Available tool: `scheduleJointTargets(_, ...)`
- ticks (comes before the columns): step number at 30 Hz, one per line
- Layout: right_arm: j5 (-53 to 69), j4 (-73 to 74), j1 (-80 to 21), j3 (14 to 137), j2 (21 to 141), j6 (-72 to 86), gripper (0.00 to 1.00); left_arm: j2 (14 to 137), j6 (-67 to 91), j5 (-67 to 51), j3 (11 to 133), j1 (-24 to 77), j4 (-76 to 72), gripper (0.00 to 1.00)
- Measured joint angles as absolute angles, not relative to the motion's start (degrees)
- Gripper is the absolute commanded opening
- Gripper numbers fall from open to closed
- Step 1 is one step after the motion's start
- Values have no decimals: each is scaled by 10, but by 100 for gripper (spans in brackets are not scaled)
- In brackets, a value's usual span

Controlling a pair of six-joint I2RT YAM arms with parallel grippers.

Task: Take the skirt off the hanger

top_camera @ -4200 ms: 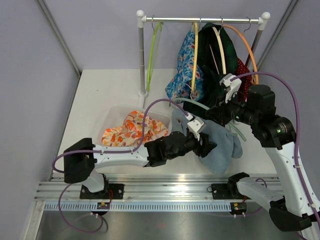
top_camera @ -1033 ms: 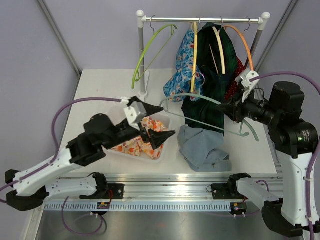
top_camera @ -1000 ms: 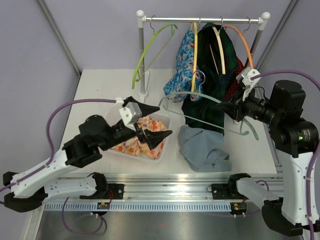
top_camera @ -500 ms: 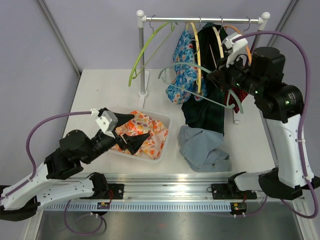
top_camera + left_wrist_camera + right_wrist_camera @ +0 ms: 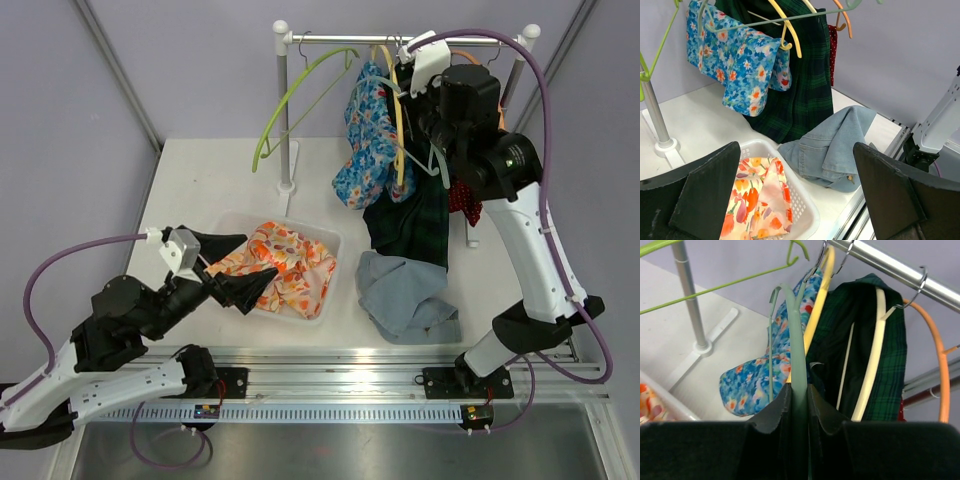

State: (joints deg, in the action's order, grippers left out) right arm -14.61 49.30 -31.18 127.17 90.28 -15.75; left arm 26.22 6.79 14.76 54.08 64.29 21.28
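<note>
top view, denim skirt (image 5: 405, 295): It is seen crumpled on the worktop (image 5: 200, 180), just right of the basket (image 5: 333, 280) and near the hem of the hung plaid garment (image 5: 405, 215). No hanger is in it, so the removal itself is judged done.
top view, right hand (image 5: 420, 120): It is raised to the rail (image 5: 400, 40) at the far side, among the hung clothes. Its grip cannot be read from above.
top view, left hand (image 5: 255, 262): It is held over the near left part of the basket, well apart from the skirt.
left wrist view, left hand: The fingers (image 5: 705, 195) are spread wide and nothing is held. The skirt lies beyond the basket rim, to the right.
right wrist view, right hand: It is closed tightly on the pale green hanger (image 5: 792, 340), which is bare and stands upright just below the rail.
right wrist view, step in hand: Rehanging the empty hanger is judged to be the step.
right wrist view, how it is done well: The hook should be lifted above the rail and lowered into the gap left of the yellow hanger (image 5: 820, 305). The blue floral garment (image 5: 755, 380) should not be snagged. The grip should be loosened only once the hook is seated.
</note>
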Motion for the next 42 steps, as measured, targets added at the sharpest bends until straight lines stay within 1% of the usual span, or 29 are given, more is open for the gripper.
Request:
scheduleJointTargets(6,-201,446,-322,1305,946,-190,0,247,76,155,535,643,214,99)
scheduleJointTargets(17,-230,383,-326,1364,1031,-213,0,225,85,164,519,643,214,99)
scheduleJointTargets(26,-228,374,-327,1343,1063,-215,0,202,90,168,503,643,214,99)
scheduleJointTargets(35,-181,369,-328,1320,1064,-215,0,200,90,168,490,643,213,99)
scheduleJointTargets(38,-166,358,-328,1308,1060,-215,10,199,91,168,484,643,213,99)
scheduleJointTargets(39,-163,354,-328,1303,1057,-215,18,199,91,168,481,643,212,99)
scheduleJointTargets(41,-157,351,-328,1295,1051,-215,29,199,91,168,478,643,211,99)
scheduleJointTargets(42,-154,352,-328,1291,1047,-215,39,199,91,168,476,643,209,99)
